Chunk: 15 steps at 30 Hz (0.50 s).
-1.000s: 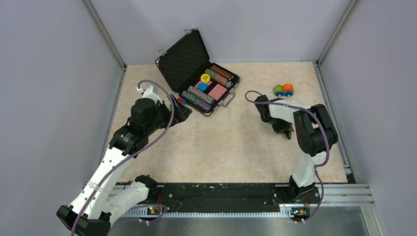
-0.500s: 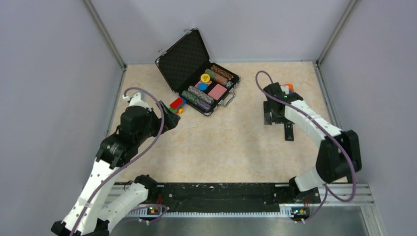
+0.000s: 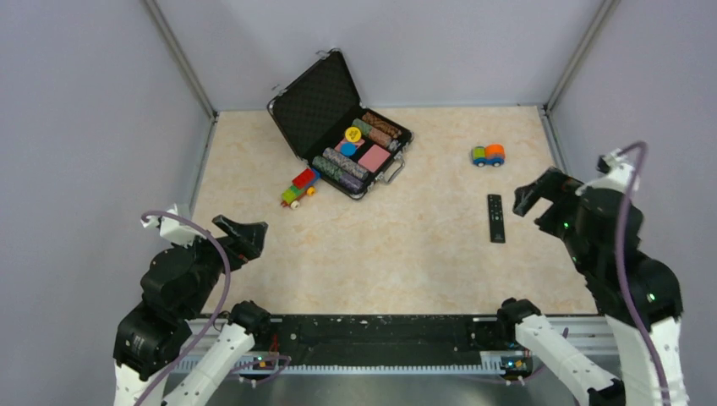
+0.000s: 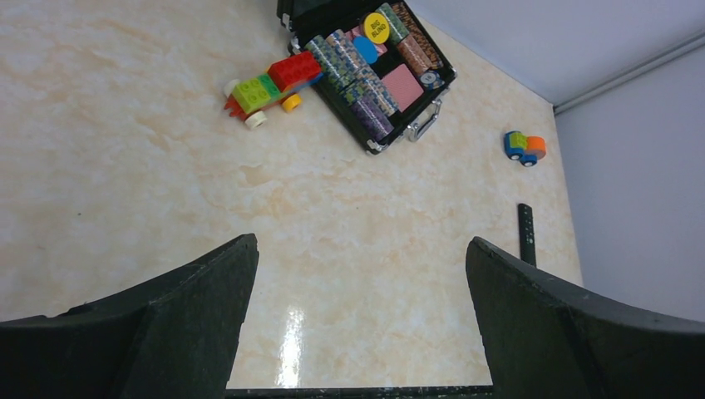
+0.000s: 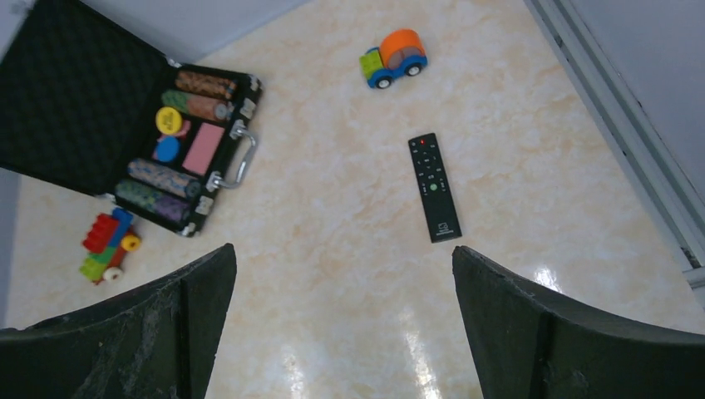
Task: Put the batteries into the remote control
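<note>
Both arms have retreated to the near edge, left hand (image 3: 246, 238) and right hand (image 3: 534, 191) spread empty; the remote control (image 3: 496, 218) lies near-to-far by the right edge of the surface (image 3: 406, 254), nearest the right hand, batteries apparently unseen.

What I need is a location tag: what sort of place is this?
Probably a robot test cell: grey walls enclosing a marble-patterned tabletop, a mounting rail at its near edge, and a toy car.

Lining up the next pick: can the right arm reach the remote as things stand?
Probably yes. The remote control lies by itself, well below the open right gripper, with nothing between them.
</note>
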Each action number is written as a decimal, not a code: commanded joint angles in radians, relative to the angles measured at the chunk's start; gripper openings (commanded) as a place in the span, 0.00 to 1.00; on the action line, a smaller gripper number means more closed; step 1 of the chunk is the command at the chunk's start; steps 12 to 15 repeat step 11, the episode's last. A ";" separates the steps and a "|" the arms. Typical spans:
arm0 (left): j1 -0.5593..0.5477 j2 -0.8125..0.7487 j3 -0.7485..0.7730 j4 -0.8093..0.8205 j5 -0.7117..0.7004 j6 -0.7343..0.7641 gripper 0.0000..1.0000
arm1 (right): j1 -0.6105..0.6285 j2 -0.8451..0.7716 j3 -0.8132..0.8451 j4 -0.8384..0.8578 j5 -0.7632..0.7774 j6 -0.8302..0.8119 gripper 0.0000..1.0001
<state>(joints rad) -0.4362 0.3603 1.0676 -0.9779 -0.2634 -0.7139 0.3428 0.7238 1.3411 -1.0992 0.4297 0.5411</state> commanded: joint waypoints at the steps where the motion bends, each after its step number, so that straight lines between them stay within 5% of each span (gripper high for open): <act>1: 0.004 -0.035 0.044 -0.071 -0.041 0.026 0.99 | 0.002 -0.148 0.055 -0.064 -0.015 0.027 0.99; 8: 0.004 -0.046 0.043 -0.096 -0.035 0.034 0.99 | 0.002 -0.342 0.071 -0.079 0.040 -0.007 0.99; 15: 0.004 -0.037 0.048 -0.113 -0.034 0.021 0.99 | 0.001 -0.370 0.067 -0.082 0.052 0.006 0.99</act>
